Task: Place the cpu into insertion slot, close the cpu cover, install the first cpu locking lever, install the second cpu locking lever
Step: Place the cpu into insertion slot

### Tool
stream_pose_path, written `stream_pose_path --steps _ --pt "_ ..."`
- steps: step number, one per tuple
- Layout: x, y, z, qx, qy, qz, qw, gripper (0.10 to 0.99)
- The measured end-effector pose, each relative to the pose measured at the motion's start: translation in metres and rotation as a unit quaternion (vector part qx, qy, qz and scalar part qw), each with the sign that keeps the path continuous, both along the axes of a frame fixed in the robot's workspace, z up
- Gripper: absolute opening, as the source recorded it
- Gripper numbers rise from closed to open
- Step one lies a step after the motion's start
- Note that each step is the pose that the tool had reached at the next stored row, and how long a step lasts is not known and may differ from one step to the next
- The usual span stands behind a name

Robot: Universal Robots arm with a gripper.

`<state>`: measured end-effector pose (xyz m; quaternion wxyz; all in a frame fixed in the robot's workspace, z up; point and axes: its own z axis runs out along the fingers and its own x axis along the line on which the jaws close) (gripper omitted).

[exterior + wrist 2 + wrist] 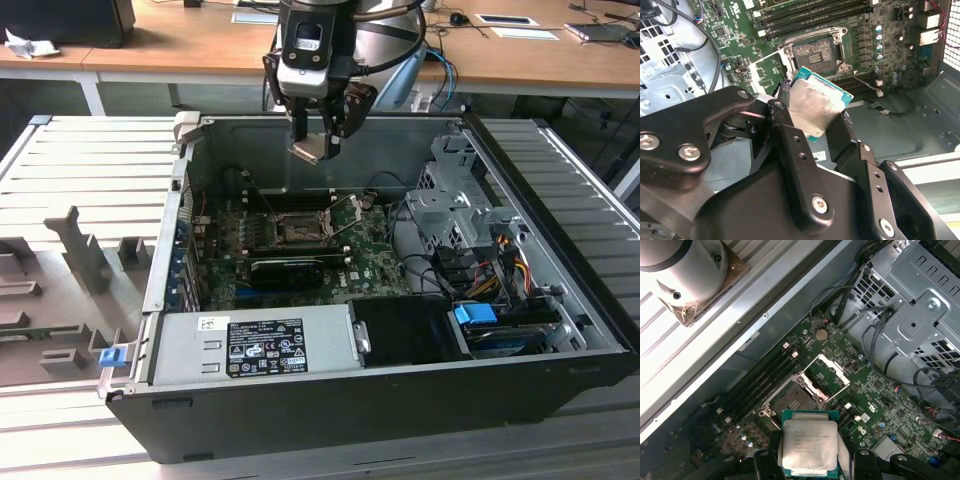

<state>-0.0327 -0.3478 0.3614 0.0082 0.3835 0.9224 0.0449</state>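
Cpu [808,450] is pinched in your gripper [318,143], silver face showing in both wrist views. You hold it high over the case [350,412], well apart from the insertion slot [816,54], whose cpu cover [833,371] stands open.

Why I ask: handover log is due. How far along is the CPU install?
Nothing is seated yet. In hand: the gripper is shut on the cpu, above the open case. Left: the insertion slot is empty and the cpu cover stands open, so all four steps remain.
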Motion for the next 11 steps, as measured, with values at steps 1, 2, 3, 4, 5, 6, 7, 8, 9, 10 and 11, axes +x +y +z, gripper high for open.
stream_pose_path --steps 1,2,3,4,5,6,7,8,9,10,11 --pt "0.0 0.0 0.0 0.0 0.0 -0.001 1.0 0.529" --pt "0.0 0.0 -0.0001 0.0 0.0 -0.002 1.0 0.529" --pt "0.0 0.0 -0.0001 0.0 0.0 -0.003 1.0 0.529" --pt "0.0 0.0 -0.0001 0.0 0.0 -0.004 1.0 0.529" --pt "0.0 0.0 -0.0002 0.0 0.0 -0.004 1.0 0.529" --pt "0.0 0.0 -0.0002 0.0 0.0 -0.005 1.0 0.529" --pt "0.0 0.0 -0.0002 0.0 0.0 -0.007 1.0 0.529" --pt "0.0 0.0 -0.0003 0.0 0.0 -0.008 1.0 0.529" --pt "0.0 0.0 -0.0003 0.0 0.0 -0.01 0.9999 0.529" --pt "0.0 0.0 -0.0004 0.0001 0.0 -0.013 0.9999 0.529" --pt "0.0 0.0 -0.0004 0.0 0.0 -0.015 0.9999 0.529"
